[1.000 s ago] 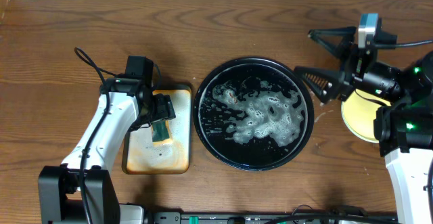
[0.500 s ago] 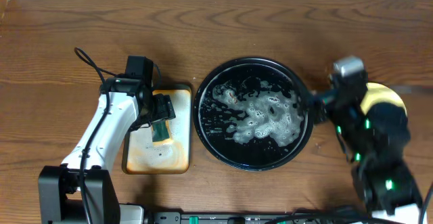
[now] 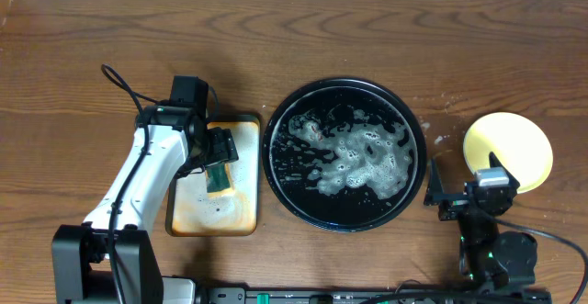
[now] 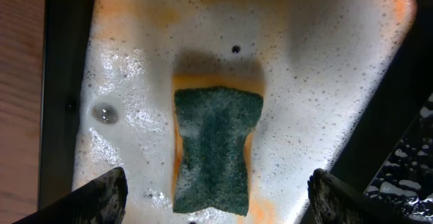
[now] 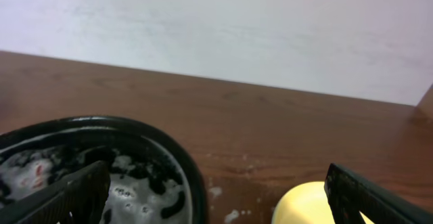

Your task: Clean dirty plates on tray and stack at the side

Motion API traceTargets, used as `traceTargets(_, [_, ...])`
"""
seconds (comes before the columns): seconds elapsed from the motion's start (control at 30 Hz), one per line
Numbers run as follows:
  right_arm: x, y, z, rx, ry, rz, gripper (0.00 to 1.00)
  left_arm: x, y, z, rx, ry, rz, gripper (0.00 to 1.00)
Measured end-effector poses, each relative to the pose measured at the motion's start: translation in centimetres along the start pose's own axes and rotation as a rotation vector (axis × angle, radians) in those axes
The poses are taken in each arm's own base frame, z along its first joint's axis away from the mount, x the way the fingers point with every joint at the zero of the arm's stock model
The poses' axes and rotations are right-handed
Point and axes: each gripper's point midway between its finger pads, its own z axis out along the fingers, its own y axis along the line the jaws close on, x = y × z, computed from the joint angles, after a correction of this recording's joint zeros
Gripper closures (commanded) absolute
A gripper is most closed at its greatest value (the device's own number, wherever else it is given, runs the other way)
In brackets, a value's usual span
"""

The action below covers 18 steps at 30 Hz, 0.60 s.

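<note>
Overhead, the round black tray (image 3: 276, 152) sits mid-table, its floor covered with white suds (image 3: 363, 162). The one plate (image 3: 508, 151) we can see is pale yellow. It lies on the wooden table (image 3: 92, 38) right of the tray, apart from its rim. We cannot tell whether other plates lie under it. Left of the black tray, just beside it, is a small rectangular tray (image 3: 197, 214) stained orange, with the left arm reaching over it. The left wrist view fills in what the overhead blurs. The small tray is full of foam, and a sponge (image 4: 215, 149), green scouring face up over a yellow body, lies flat in it. The left gripper (image 4: 216, 187) has its fingertips (image 4: 111, 190) spread wide, one on each side of the sponge and clear of it. This view also catches a sliver of the black tray's sudsy rim at far right. Overhead, the right arm is folded low at the near right edge, and its finger spread is hard to read from above. The right wrist view settles this: the right gripper (image 5: 216, 176) is spread wide and holds nothing. It looks across the table toward a pale wall (image 5: 216, 21). The black tray's rim and suds show at its left, with small red flecks (image 5: 34, 178) that the overhead does not resolve, and the yellow plate's edge is at its lower right.
</note>
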Motion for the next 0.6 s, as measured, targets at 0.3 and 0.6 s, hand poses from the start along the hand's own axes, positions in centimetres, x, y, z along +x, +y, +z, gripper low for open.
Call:
traceTargets(0.3, [1.3, -0.7, 0.6, 0.034, -0.068, 0.002, 0.01, 0.0, 0.0, 0.0, 0.0, -0.001, 0.0, 0.14])
traceTargets(0.6, [2.6, -0.7, 0.8, 0.033, -0.049, 0.002, 0.01, 0.0, 0.0, 0.0, 0.0, -0.001, 0.0, 0.14])
